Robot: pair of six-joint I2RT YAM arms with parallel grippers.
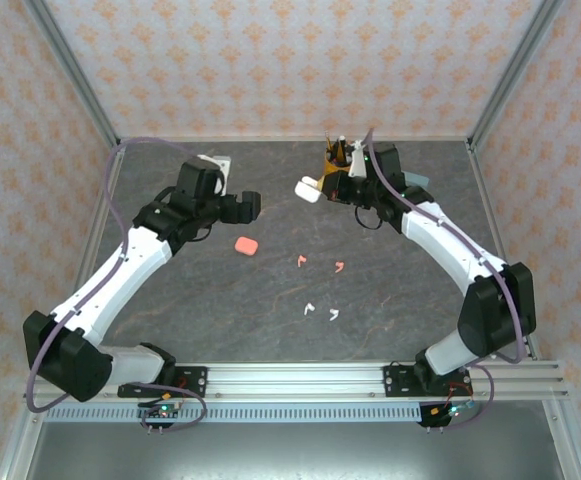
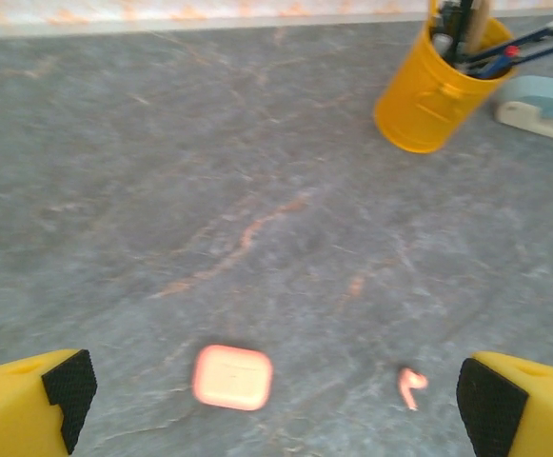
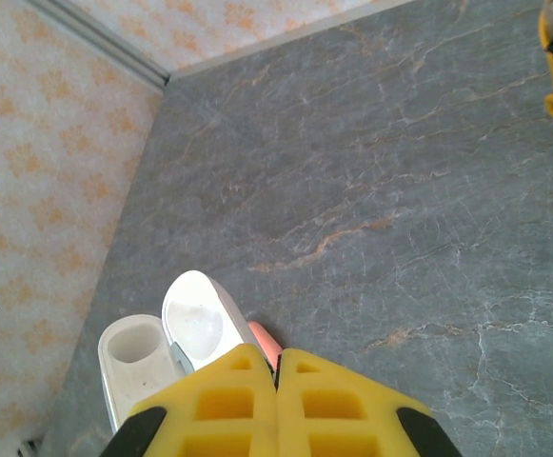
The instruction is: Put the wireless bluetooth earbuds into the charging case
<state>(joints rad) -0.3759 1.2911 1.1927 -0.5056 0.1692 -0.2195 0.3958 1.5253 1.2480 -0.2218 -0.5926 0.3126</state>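
Note:
A salmon-pink charging case [image 1: 246, 245] lies closed on the table, and in the left wrist view this case [image 2: 233, 377] sits low between the wide-apart fingers. My left gripper [image 1: 247, 206] [image 2: 281, 398] hovers open above it. One pink earbud [image 2: 411, 387] lies to its right. Two pink earbuds [image 1: 301, 260] [image 1: 339, 267] and two white earbuds [image 1: 310, 309] [image 1: 334, 314] lie loose mid-table. My right gripper [image 1: 328, 187] [image 3: 276, 357] is shut on a white charging case [image 1: 308, 189] [image 3: 167, 343], held off the table with its lid open.
A yellow pen cup [image 1: 338, 153] [image 2: 428, 95] stands at the back, with a pale blue and white object [image 2: 543, 107] beside it. A white camera mount sits on the left arm. Patterned walls [image 3: 48, 171] close in the table.

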